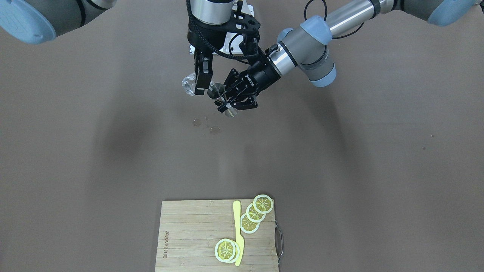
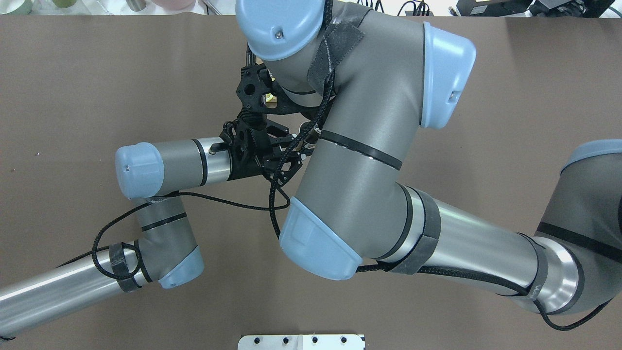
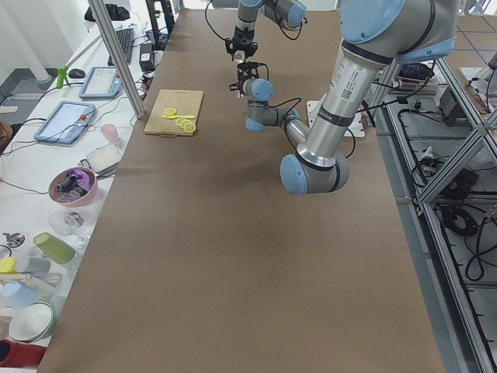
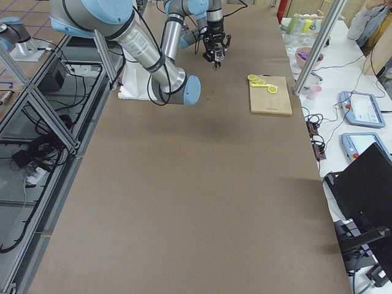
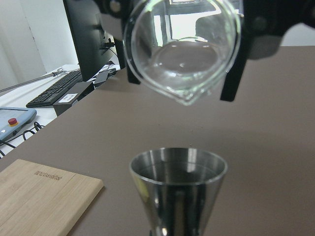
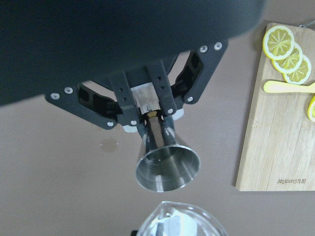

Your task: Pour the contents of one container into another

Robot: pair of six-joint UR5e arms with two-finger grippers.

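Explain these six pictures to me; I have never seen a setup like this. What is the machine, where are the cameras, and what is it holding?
Two robot arms work at a brown table. Two pictures look down from above, two from the table's ends, and two come from cameras on the wrists. The left gripper holds a steel measuring cup. The right gripper tips a clear spouted glass just above it. Small wet spots lie on the table below. Farther off sits a wooden cutting board with lemon slices and a yellow knife.
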